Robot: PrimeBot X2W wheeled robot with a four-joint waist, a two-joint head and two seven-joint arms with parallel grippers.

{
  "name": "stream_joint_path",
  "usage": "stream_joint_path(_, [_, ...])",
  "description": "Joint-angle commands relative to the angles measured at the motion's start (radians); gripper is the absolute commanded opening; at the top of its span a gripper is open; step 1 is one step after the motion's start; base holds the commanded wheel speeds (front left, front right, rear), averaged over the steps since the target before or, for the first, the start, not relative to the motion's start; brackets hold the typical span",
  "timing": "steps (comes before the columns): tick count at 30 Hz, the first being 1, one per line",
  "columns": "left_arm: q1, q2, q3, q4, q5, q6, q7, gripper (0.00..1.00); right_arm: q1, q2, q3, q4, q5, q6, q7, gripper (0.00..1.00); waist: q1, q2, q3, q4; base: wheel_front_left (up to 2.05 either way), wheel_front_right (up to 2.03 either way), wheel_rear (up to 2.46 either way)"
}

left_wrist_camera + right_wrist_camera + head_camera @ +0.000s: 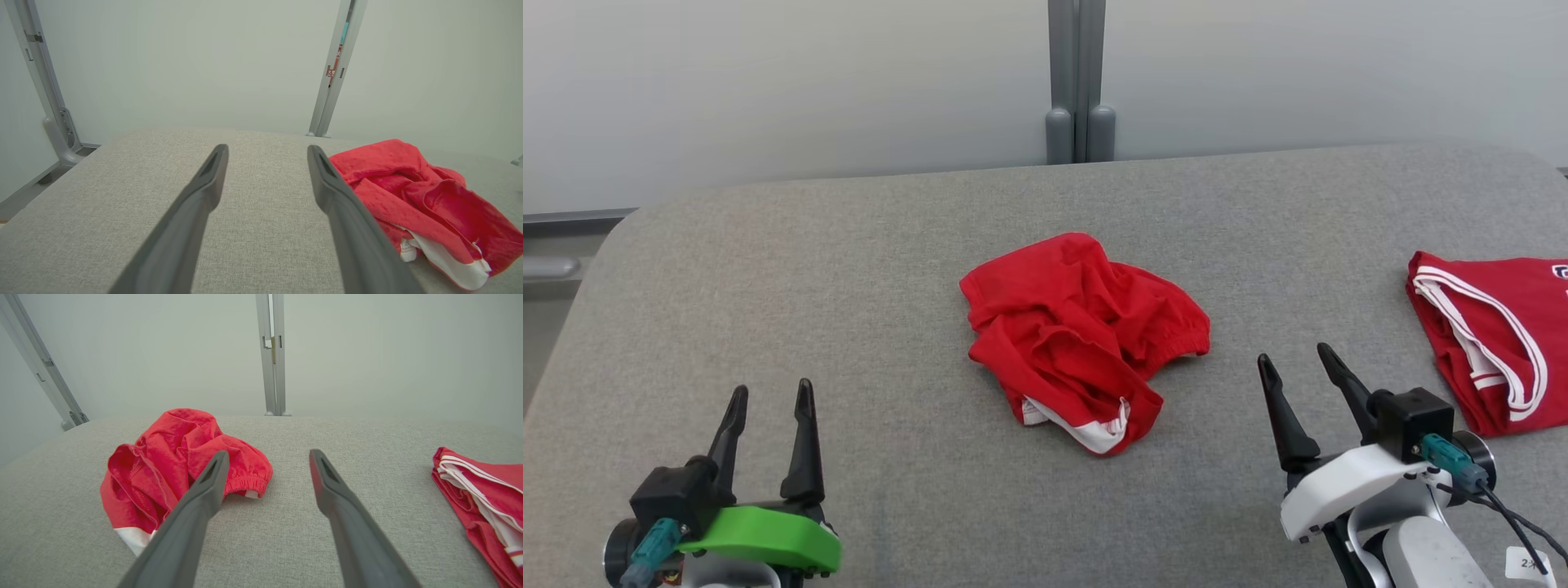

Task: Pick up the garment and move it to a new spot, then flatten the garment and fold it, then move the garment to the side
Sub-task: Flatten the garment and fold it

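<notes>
A crumpled red garment [1082,335] with a white hem lies in a heap at the middle of the grey fabric table [849,286]. In the left wrist view the garment [412,196] sits to the right of the fingers; in the right wrist view the garment [179,465] sits to the left, partly behind one finger. My left gripper [772,400] rests open at the lower left, well clear of the heap. At the lower right my right gripper [1298,363] is open too, a short way from the heap's right edge. Nothing sits between either pair of fingers.
A second red garment with white stripes [1494,335] lies at the table's right edge, also seen as a striped red piece [482,486] in the right wrist view. A grey post [1078,82] stands behind the table against pale wall panels.
</notes>
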Motion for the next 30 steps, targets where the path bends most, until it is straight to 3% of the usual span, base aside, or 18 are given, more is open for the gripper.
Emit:
stream_joint_path(1, [0.018, -0.008, 0.007, -0.002, 0.011, -0.009, -0.002, 1.0, 0.009, 0.003, -0.004, -0.002, 0.004, -0.002, -0.004, 1.0, 0.0, 0.0, -0.002, 0.001, 0.0, 0.0, 0.0])
stream_joint_path(5, [0.023, -0.03, 0.024, 0.007, 0.032, -0.027, -0.002, 1.0, 0.016, 0.008, 0.001, 0.004, 0.006, -0.002, -0.001, 1.0, 0.0, 0.0, -0.003, 0.011, 0.0, 0.0, 0.0])
stream_joint_path(11, [0.01, -0.054, 0.036, 0.019, 0.054, -0.053, -0.002, 1.0, -0.04, 0.014, 0.105, 0.053, 0.02, -0.002, 0.065, 1.0, 0.0, 0.0, 0.003, 0.047, 0.0, 0.0, 0.0])
stream_joint_path(16, [-0.005, -0.063, 0.045, 0.035, 0.07, -0.071, -0.002, 1.0, -0.129, 0.021, 0.192, 0.163, 0.036, -0.002, 0.143, 1.0, 0.0, 0.0, 0.015, 0.084, 0.0, 0.0, 0.0])
stream_joint_path(24, [-0.024, -0.081, 0.064, 0.047, 0.088, -0.088, -0.002, 1.0, -0.253, 0.035, 0.216, 0.379, 0.052, -0.002, 0.221, 1.0, 0.0, 0.0, 0.035, 0.115, 0.0, 0.0, 0.0])
stream_joint_path(25, [-0.025, -0.083, 0.066, 0.048, 0.09, -0.089, -0.002, 1.0, -0.265, 0.036, 0.215, 0.402, 0.055, -0.002, 0.225, 0.95, 0.0, 0.0, 0.037, 0.116, 0.0, 0.0, 0.0])
stream_joint_path(26, [-0.026, -0.085, 0.067, 0.05, 0.091, -0.091, -0.002, 1.0, -0.278, 0.035, 0.211, 0.42, 0.056, -0.002, 0.224, 0.0, 0.0, 0.0, 0.039, 0.117, 0.0, 0.0, 0.0])
stream_joint_path(30, [-0.028, -0.091, 0.077, 0.056, 0.099, -0.097, -0.002, 1.0, -0.34, 0.041, 0.196, 0.463, 0.062, -0.002, 0.192, 0.0, 0.0, 0.0, 0.044, 0.118, 0.0, 0.0, 0.0])
